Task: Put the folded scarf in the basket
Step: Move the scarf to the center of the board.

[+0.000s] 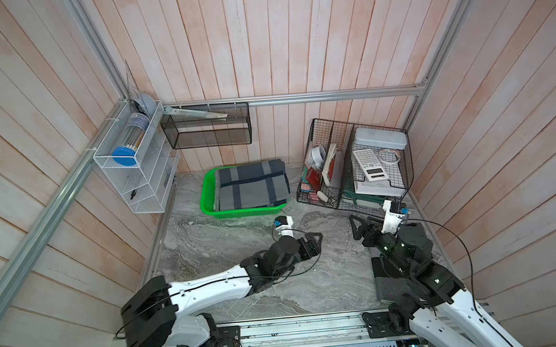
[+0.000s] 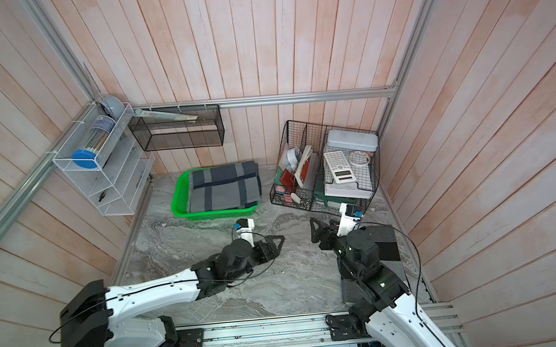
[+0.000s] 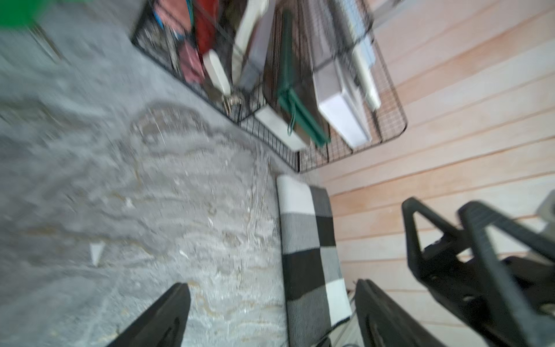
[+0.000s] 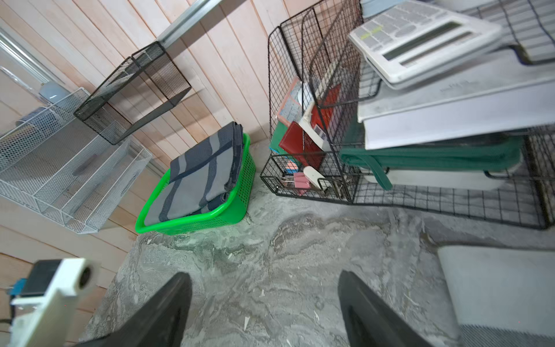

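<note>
A folded scarf (image 1: 252,186) (image 2: 225,188) (image 4: 198,171), grey with navy stripes, lies inside the bright green basket (image 1: 209,199) (image 2: 179,201) (image 4: 192,223) at the back of the marble table. It stands a little proud of the rim. My left gripper (image 1: 315,240) (image 2: 275,243) (image 3: 271,300) is open over the bare table in front of the basket, with nothing between its fingers. My right gripper (image 1: 357,227) (image 2: 317,230) (image 4: 265,300) is open too, empty, well over the table and pointing toward the left one. The left wrist view is blurred.
A black wire organiser (image 1: 356,162) with a calculator, books and clips stands right of the basket. A white wire rack (image 1: 135,171) and a black mesh shelf (image 1: 206,129) hang on the walls. A black, white and grey checked cloth (image 3: 309,240) lies by the right wall.
</note>
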